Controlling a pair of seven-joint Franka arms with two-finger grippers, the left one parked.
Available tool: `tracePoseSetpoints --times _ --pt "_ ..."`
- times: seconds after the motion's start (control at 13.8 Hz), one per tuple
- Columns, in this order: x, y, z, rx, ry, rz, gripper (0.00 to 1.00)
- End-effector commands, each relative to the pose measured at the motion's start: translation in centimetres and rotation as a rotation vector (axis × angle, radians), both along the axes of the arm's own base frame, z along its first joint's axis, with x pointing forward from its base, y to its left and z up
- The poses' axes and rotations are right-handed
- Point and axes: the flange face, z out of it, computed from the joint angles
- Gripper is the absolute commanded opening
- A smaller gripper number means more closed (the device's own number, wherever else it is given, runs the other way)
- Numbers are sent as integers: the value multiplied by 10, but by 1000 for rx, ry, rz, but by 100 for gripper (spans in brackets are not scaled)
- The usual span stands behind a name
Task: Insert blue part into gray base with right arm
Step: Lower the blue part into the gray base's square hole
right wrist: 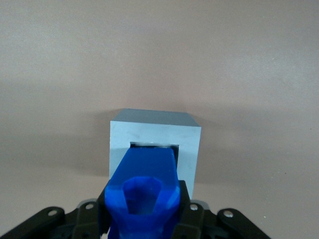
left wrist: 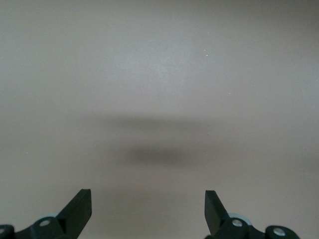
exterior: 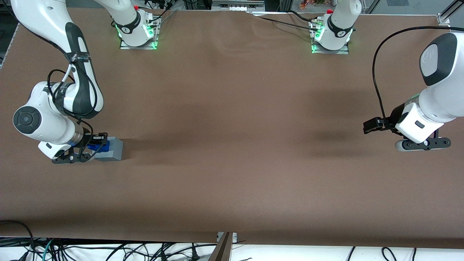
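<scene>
Alignment decided everything: the blue part (right wrist: 144, 186), clamped in the right arm's (exterior: 54, 108) tool (right wrist: 144, 209), pointed its long axis straight at the gray base's (right wrist: 154, 137) square recess, leading end apparently just entering, base resting on the desk (exterior: 232, 145).

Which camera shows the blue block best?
The right wrist view: the blue part is large in its lower middle, held in the tool at the gray base recess. The front view shows a small blue patch; the left wrist view shows none.
</scene>
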Motion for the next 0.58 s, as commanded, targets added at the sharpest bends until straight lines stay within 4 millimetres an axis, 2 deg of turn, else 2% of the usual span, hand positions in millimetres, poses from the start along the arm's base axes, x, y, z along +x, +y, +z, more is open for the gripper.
tracePoseSetpoints --times 0.0,0.51 --pt "7 -3 4 18 -22 -14 8" --pt "6 -4 0 14 -21 -66 7"
